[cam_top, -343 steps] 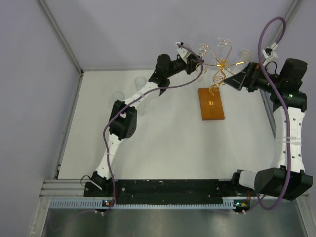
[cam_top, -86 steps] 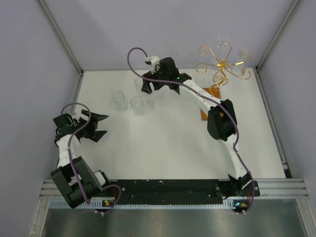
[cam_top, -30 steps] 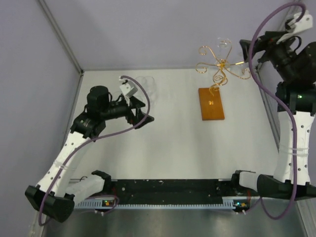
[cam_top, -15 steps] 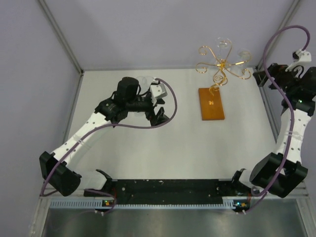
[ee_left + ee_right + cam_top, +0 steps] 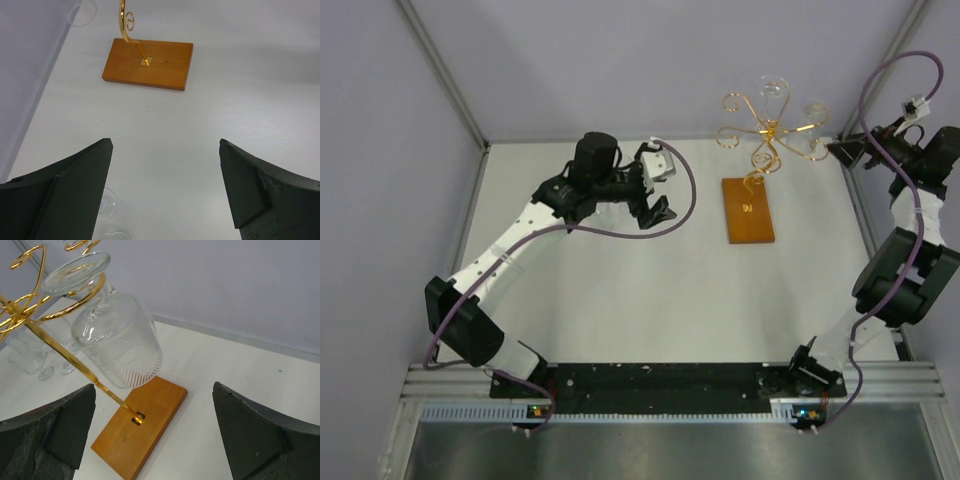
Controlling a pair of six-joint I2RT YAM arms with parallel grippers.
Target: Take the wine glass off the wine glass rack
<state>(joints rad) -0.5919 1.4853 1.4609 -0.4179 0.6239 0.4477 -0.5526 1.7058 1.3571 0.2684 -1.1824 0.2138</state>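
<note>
Now, right gripper [image 5: 155, 432] open, raised facing hanging wine glass [image 5: 120, 347], left gripper [image 5: 165, 167] open, outstretched

One rack [image 5: 748, 210], two hanging wine glasses [image 5: 775, 88] [image 5: 815, 108].

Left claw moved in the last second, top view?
Yes. The left claw has shifted right in the overhead view, closer to the flat orange-brown wooden base of the gold wire rack.

Cropped at top edge of left wrist view: wine glass rack [image 5: 148, 63] above lower stem. Barely discernible from overhead: hanging wine glass [image 5: 816, 109], faint outline only.
</note>
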